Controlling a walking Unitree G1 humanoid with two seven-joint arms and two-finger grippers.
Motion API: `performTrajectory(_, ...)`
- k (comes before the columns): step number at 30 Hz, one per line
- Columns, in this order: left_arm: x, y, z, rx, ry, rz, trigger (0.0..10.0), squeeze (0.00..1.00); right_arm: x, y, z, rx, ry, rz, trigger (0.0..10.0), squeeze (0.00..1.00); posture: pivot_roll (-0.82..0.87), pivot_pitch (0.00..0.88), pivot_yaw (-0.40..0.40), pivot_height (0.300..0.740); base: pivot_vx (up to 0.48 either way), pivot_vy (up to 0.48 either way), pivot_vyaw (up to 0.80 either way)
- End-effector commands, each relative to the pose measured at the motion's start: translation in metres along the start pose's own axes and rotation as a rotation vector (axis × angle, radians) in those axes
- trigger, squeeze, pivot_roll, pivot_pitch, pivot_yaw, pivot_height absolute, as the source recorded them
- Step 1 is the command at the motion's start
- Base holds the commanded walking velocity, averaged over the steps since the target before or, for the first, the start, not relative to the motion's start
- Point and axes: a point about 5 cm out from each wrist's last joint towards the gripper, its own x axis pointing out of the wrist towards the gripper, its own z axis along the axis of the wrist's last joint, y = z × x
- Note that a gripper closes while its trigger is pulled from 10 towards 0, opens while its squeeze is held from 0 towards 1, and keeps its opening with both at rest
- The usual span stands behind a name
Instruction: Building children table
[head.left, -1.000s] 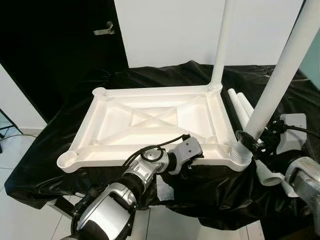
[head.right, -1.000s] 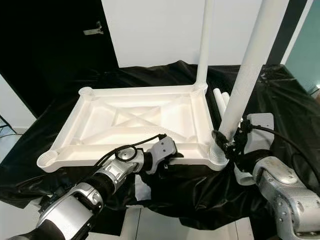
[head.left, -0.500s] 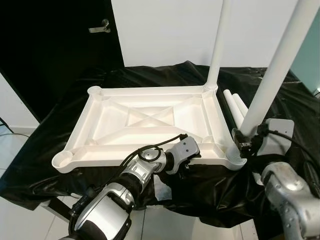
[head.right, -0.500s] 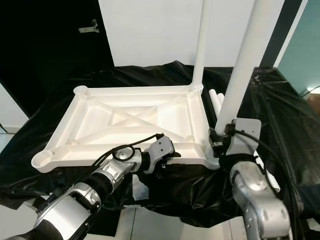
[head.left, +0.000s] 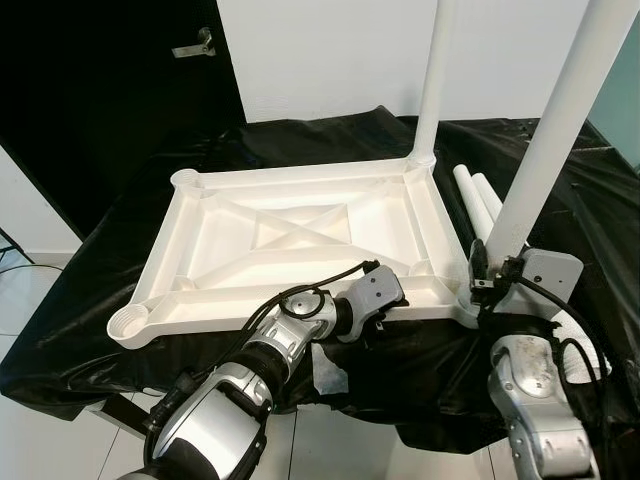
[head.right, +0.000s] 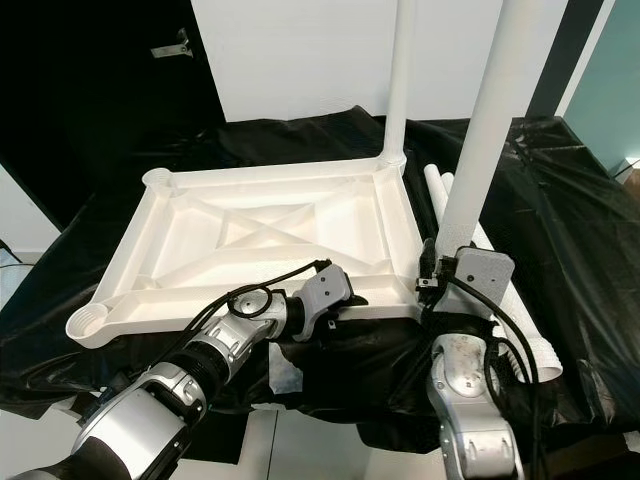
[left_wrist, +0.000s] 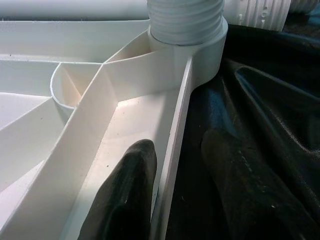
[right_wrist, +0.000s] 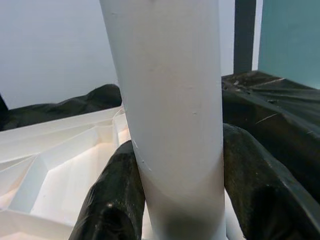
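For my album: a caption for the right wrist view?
Right gripper clasps a white table leg above the upturned tabletop.

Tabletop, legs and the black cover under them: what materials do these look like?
Tabletop: looks like moulded white plastic, matte, with cast ribs and corner sockets.
Leg held by the right pincer: probably the same plastic, smooth, with a ridged threaded end seated in its socket.
Black cover: thin glossy sheet, likely plastic film; it creases and shines.
The left pincer straddles the tabletop rim.
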Motion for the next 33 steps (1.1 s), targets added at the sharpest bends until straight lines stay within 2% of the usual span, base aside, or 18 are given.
performTrajectory(1, 0.001, -0.021, -0.025, -0.071, 0.073, -0.14, 10.0, 0.0, -0.002, 0.001, -0.029, -0.042, 0.128, -0.009, 10.0, 0.0, -0.15, 0.016, 0.063, 0.74, 0.0, 0.0, 0.0)
performTrajectory(6, 0.001, -0.022, -0.026, -0.076, 0.072, -0.135, 10.0, 0.0, -0.002, 0.005, -0.031, -0.046, 0.104, 0.011, 10.0, 0.0, -0.15, 0.016, 0.061, 0.74, 0.0, 0.0, 0.0)
performTrajectory(7, 0.001, -0.022, -0.027, -0.079, 0.07, -0.131, 10.0, 0.0, -0.002, 0.007, -0.033, -0.042, 0.094, 0.027, 10.0, 0.16, -0.15, 0.015, 0.059, 0.74, 0.0, 0.0, 0.0)
performTrajectory(9, 0.001, -0.022, -0.027, -0.079, 0.07, -0.131, 10.0, 0.0, -0.002, 0.007, -0.033, -0.042, 0.094, 0.027, 10.0, 0.16, -0.15, 0.015, 0.059, 0.74, 0.0, 0.0, 0.0)
performTrajectory(10, 0.001, -0.022, -0.028, -0.084, 0.066, -0.124, 10.0, 0.0, -0.001, 0.008, -0.034, -0.026, 0.086, 0.05, 10.0, 1.0, -0.16, 0.012, 0.055, 0.74, 0.0, 0.0, 0.0)
performTrajectory(16, 0.001, -0.022, -0.028, -0.087, 0.062, -0.118, 10.0, 0.0, 0.0, 0.007, -0.032, -0.019, 0.074, 0.074, 10.0, 1.0, -0.17, 0.008, 0.049, 0.74, 0.0, 0.0, 0.0)
performTrajectory(17, 0.001, -0.022, -0.028, -0.089, 0.06, -0.116, 10.0, 0.0, 0.002, 0.006, -0.031, -0.02, 0.063, 0.091, 10.0, 0.0, -0.17, 0.006, 0.046, 0.74, 0.0, 0.0, 0.0)
performTrajectory(23, 0.002, -0.022, -0.027, -0.09, 0.055, -0.11, 10.0, 0.0, 0.011, -0.006, -0.024, -0.048, 0.014, 0.146, 10.0, 0.0, -0.18, 0.002, 0.041, 0.74, 0.0, 0.0, 0.0)
performTrajectory(24, 0.002, -0.022, -0.028, -0.091, 0.054, -0.109, 10.0, 0.0, 0.015, -0.009, -0.021, -0.046, 0.012, 0.249, 10.0, 0.0, -0.18, 0.001, 0.042, 0.74, 0.0, 0.0, 0.0)
performTrajectory(26, 0.002, -0.022, -0.028, -0.091, 0.054, -0.109, 10.0, 0.0, 0.016, -0.01, -0.021, -0.042, 0.015, 0.285, 10.0, 0.0, -0.18, 0.001, 0.042, 0.74, 0.0, 0.0, 0.0)
performTrajectory(27, 0.003, -0.023, -0.028, -0.09, 0.054, -0.109, 10.0, 0.0, 0.019, -0.017, -0.021, -0.05, 0.024, 0.33, 10.0, 0.0, -0.19, 0.0, 0.043, 0.74, 0.0, 0.0, 0.0)
performTrajectory(31, 0.003, -0.023, -0.028, -0.089, 0.056, -0.109, 10.0, 0.0, 0.022, -0.024, -0.022, -0.048, 0.049, 0.37, 10.0, 0.0, -0.19, 0.0, 0.043, 0.74, 0.0, 0.0, 0.0)
performTrajectory(32, 0.003, -0.023, -0.028, -0.088, 0.056, -0.109, 10.0, 0.0, 0.024, -0.028, -0.022, -0.048, 0.068, 0.399, 2.4, 0.0, -0.19, 0.0, 0.044, 0.74, 0.0, 0.0, 0.0)
performTrajectory(33, 0.002, -0.022, -0.028, -0.087, 0.057, -0.108, 10.0, 0.0, 0.024, -0.031, -0.023, -0.052, 0.09, 0.44, 0.0, 0.0, -0.19, 0.0, 0.044, 0.74, 0.0, 0.0, 0.0)
